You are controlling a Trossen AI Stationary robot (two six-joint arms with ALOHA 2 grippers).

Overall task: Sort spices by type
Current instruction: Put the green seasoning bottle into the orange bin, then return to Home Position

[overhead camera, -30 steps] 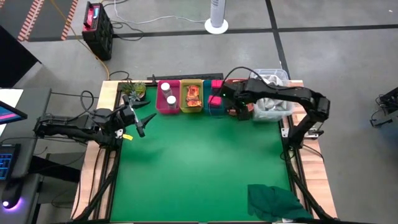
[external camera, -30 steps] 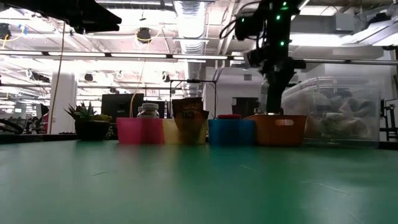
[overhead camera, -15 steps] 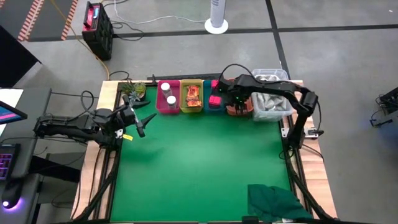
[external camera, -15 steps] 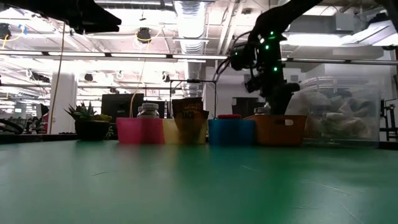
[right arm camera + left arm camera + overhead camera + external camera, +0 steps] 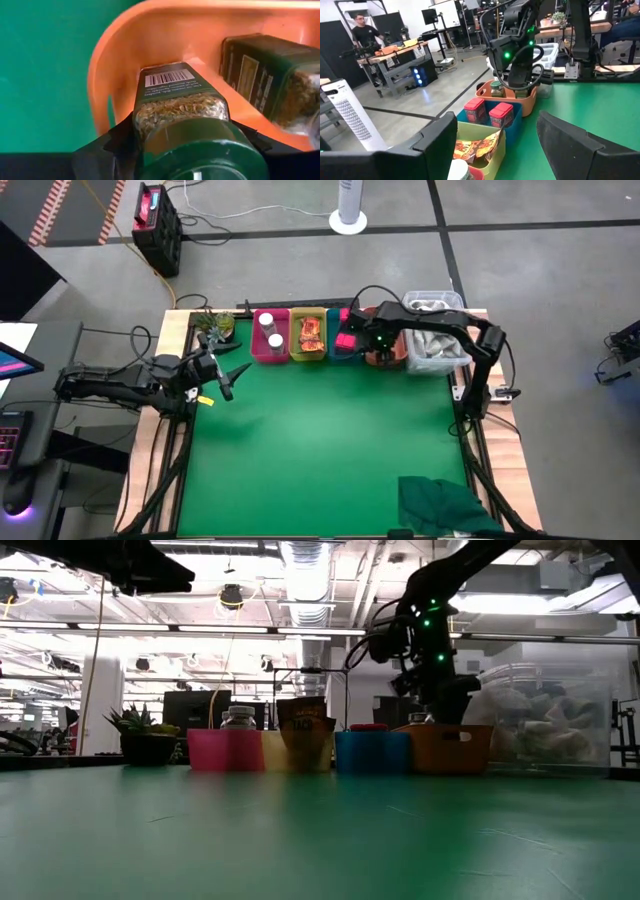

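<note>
the right gripper reaches down into the orange bin at the back of the table, its fingers on either side of a green-lidded jar that stands inside; whether they clamp it or have let go i cannot tell. a second such jar stands just beside it, so like joins like. the neighbouring bins hold the other types: pink boxes in the blue bin, an orange-brown packet in the yellow bin, white-capped jars in the pink bin. the left gripper waits spread wide and empty at the table's left edge. the surface is a green mat; a dark cloth lies at its near right corner, a potted plant at the back left, a clear tub beside the orange bin. beyond lies an open workshop
</note>
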